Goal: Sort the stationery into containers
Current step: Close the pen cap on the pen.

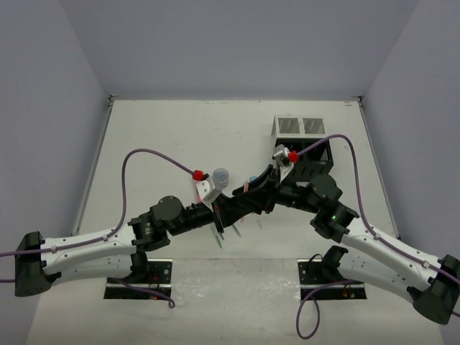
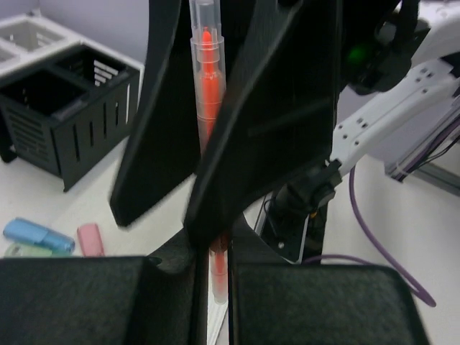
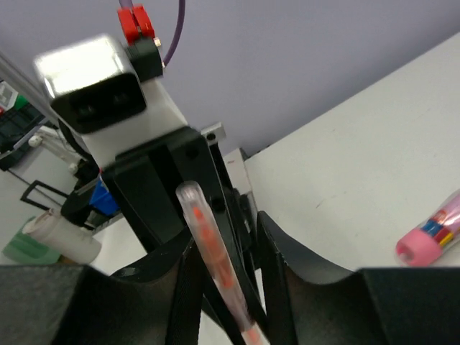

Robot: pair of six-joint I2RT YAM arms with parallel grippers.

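Observation:
My two grippers meet over the middle of the table. The left gripper (image 2: 214,282) is shut on the lower end of a clear orange pen (image 2: 207,93), which stands upright. The right gripper (image 3: 230,280) is open around the same pen (image 3: 213,248); the pen leans on its left finger (image 3: 183,287), with a gap to the other one. The right gripper's fingers (image 2: 273,108) flank the pen in the left wrist view. The black container (image 1: 316,162) and the white container (image 1: 298,128) stand at the back right.
Blue (image 2: 36,235), pink (image 2: 90,239) and pale green (image 2: 20,250) markers lie on the table near the black container (image 2: 65,115). A round grey-blue pot (image 1: 221,175) sits beside the left wrist. A pink-ended clear tube with coloured things in it lies to the left. Thin grey items (image 1: 219,237) lie under the grippers.

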